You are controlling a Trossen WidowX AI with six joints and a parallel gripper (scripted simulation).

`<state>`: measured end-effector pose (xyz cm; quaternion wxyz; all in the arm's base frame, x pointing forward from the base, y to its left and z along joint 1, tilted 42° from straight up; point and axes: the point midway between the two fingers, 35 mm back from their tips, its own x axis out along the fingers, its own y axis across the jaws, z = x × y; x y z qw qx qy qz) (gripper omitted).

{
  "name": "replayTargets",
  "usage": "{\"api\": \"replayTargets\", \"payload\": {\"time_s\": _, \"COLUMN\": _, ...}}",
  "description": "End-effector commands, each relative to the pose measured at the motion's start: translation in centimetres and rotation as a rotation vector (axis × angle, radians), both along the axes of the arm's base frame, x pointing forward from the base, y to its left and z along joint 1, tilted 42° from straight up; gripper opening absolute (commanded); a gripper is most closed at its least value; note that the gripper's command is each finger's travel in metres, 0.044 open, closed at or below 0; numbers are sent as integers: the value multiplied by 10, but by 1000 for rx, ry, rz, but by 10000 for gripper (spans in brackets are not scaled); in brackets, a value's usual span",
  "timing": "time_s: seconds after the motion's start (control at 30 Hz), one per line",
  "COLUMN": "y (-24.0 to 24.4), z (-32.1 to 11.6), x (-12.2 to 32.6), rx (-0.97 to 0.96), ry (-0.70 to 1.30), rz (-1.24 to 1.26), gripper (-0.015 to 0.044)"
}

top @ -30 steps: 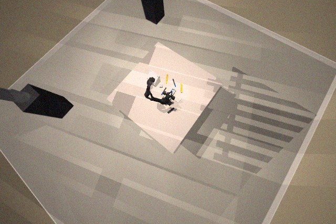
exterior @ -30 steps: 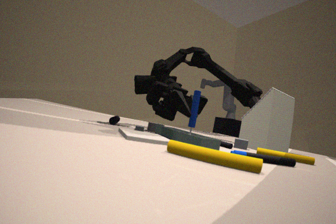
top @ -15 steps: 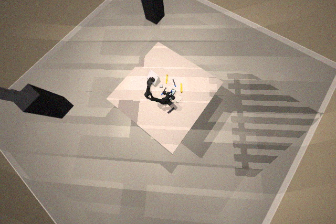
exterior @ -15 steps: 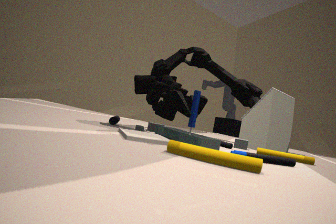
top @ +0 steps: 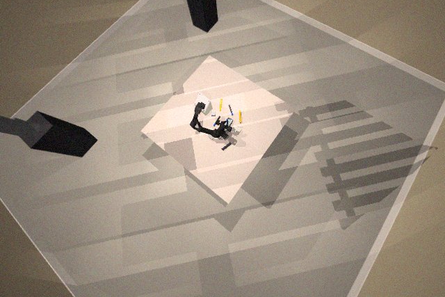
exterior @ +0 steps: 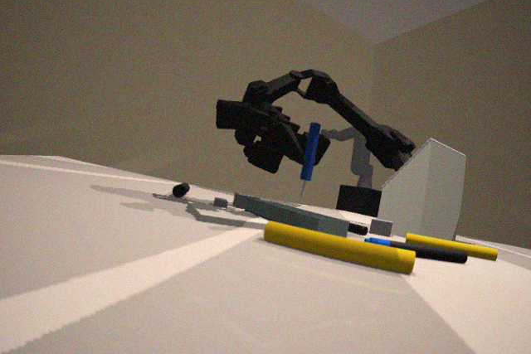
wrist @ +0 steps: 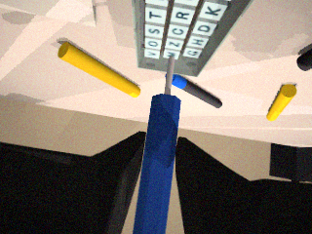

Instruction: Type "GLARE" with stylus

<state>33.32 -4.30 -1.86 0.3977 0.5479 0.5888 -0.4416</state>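
My gripper (exterior: 308, 148) (wrist: 161, 141) is shut on the blue stylus (exterior: 311, 144) (wrist: 158, 195), which is nearly upright with its thin grey tip down. The grey-green keyboard (exterior: 295, 216) (wrist: 211, 50) lies below. In the exterior view the tip hangs a little above it, not touching. In the wrist view the tip overlaps the end key of the middle row, whose letter is partly hidden, beside the Z key. The G key (wrist: 192, 53) is to its right, with H, D and K further along. V, O, S, T, C and R can also be read; the other keys are out of the wrist view or hard to read.
A yellow cylinder (exterior: 338, 247) (wrist: 99, 70), a black pen with a blue end (exterior: 428, 251) (wrist: 200, 93) and another yellow cylinder (exterior: 450, 247) (wrist: 282, 102) lie near the keyboard. A pale angular block (exterior: 439, 191) and a small grey block (exterior: 381, 227) stand nearby. A black cylinder (exterior: 181, 190) lies beyond.
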Motion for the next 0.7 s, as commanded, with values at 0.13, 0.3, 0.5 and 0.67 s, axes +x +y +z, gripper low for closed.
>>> {"api": "replayTargets", "payload": {"time_s": 0.13, "y": 0, "z": 1, "x": 2, "rx": 0, "ry": -2, "rz": 1, "gripper": 0}}
{"api": "replayTargets", "payload": {"time_s": 0.3, "y": -3, "z": 6, "x": 9, "rx": 2, "ry": 1, "rz": -3, "gripper": 0}}
{"api": "replayTargets", "payload": {"time_s": 0.5, "y": -7, "z": 10, "x": 17, "rx": 4, "ry": 4, "rz": -7, "gripper": 0}}
{"api": "replayTargets", "payload": {"time_s": 0.67, "y": -19, "z": -3, "x": 16, "rx": 3, "ry": 4, "rz": -7, "gripper": 0}}
